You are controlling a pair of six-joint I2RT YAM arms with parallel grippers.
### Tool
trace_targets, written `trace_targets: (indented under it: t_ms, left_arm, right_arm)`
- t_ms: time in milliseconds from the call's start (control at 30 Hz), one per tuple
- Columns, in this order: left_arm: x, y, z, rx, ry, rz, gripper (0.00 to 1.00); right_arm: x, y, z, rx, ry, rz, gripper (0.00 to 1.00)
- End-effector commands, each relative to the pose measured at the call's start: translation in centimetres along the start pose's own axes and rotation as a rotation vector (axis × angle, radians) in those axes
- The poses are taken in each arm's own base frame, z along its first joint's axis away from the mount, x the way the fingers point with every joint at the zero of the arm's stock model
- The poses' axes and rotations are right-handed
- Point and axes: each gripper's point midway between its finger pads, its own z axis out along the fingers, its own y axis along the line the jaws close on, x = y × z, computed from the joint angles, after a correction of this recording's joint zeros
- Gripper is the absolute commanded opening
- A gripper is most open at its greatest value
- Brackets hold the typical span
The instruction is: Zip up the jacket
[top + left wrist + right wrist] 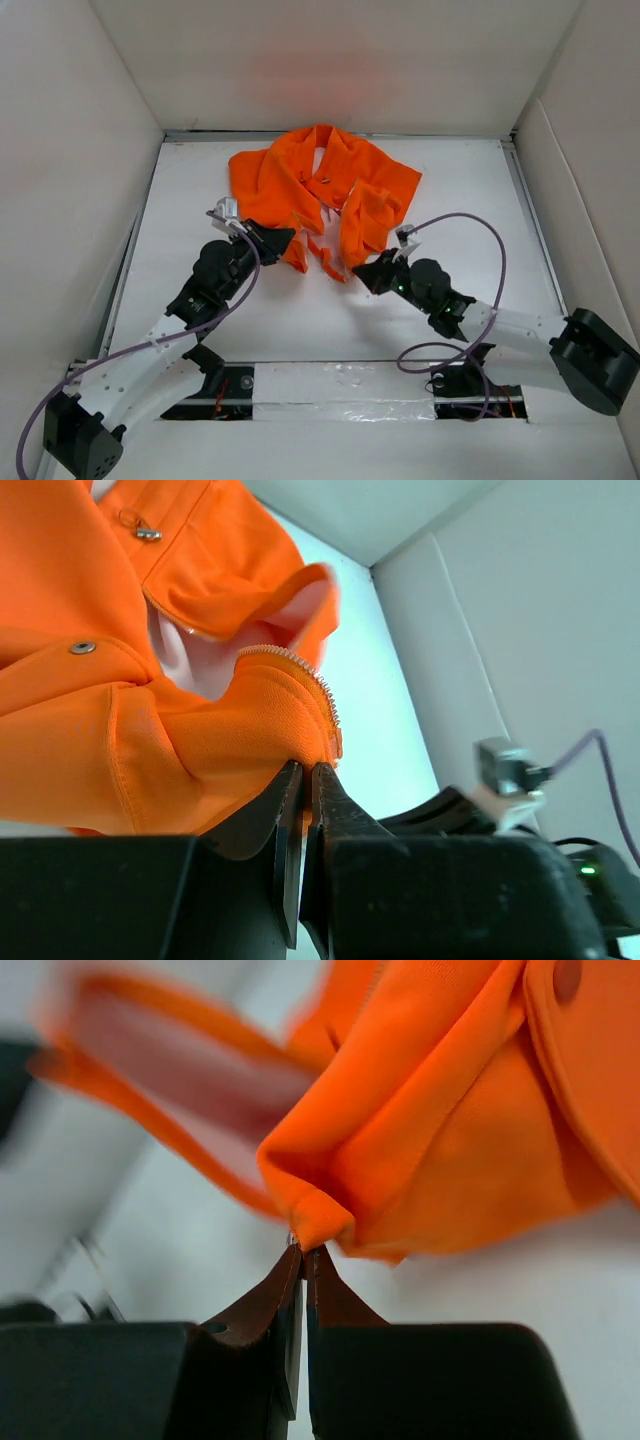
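The bright orange soft fabric jacket (330, 180) lies crumpled at the far middle of the flat white table (300, 330). Plain white walls (330, 60) stand on the left, far and right sides. The left gripper (308, 772) pinches the hem beside the zipper teeth, jaws almost together. The right gripper (303, 1252) pinches a folded corner of the jacket's near right edge the same way.

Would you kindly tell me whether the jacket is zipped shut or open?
Open: the jacket has its two front edges lying apart, pale pink lining showing between them, and the zipper teeth run unjoined.
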Motion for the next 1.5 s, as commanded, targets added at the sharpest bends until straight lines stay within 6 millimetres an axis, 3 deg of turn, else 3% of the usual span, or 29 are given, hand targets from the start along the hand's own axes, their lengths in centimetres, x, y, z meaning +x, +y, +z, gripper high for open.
trace_targets:
  t_ms: [0,300,900,1167,1467]
  left_arm:
    - [-1.3,-2.5,0.3,0.079,-0.038,-0.007,0.00]
    - [0.4,-3.5,1.3,0.129,0.025,-0.030,0.00]
    - [-0.3,-6.5,1.6,0.274,0.004,-0.108,0.00]
    - [-0.8,-7.6,1.5,0.318,-0.004,-0.131,0.00]
    - [-0.5,-8.3,1.0,0.355,0.017,-0.141,0.00]
  right_arm:
    - [-1.0,2.6,0.3,-0.135,-0.028,0.018,0.00]
    - [-4.3,5.5,0.4,-0.269,-0.110,0.000,0.00]
    - [-11.4,10.2,0.7,-0.488,-0.379,0.085,0.00]
    - [-12.2,10.1,1.5,-0.462,-0.414,0.109,0.00]
    - [-11.6,10.5,1.9,-0.465,-0.380,0.100,0.00]
